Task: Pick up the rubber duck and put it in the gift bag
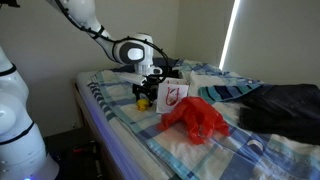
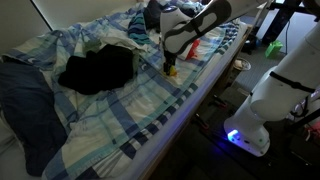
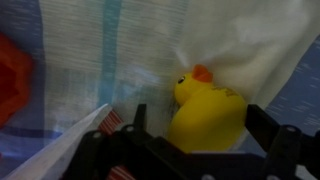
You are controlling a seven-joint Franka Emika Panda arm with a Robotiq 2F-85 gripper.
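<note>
Closest to the wrist camera, the duck (image 3: 208, 115) is sitting on the blanket (image 3: 110, 50), a glossy yellow rubber toy with a rounded body and a small orange beak pointing up and away from the lens. It is resting just beside the bag (image 1: 175, 95), which is standing upright, white with a red drawing on its face. The gripper (image 1: 148, 88) is hanging straight over the duck, pointing down at the bed (image 1: 120, 125), and the arm (image 1: 95, 30) is reaching in from above and bending at the wrist just short of it. The fingers (image 3: 135, 120) are standing wide apart and gripping nothing: in the wrist view one dark finger is showing on each side of the duck, with blanket visible between the duck and the finger on the left of the picture, while on the other side the toy is lying close against the finger, and I cannot tell whether it is touching. In an exterior view the duck (image 2: 171, 71) is showing as a yellow spot directly under the gripper, near the edge of the mattress. A crumpled red cloth (image 1: 195, 118) is lying on the near side of the bag, and further along the bed a heap of dark clothes (image 1: 280, 105) is spreading across the checked covers.
</note>
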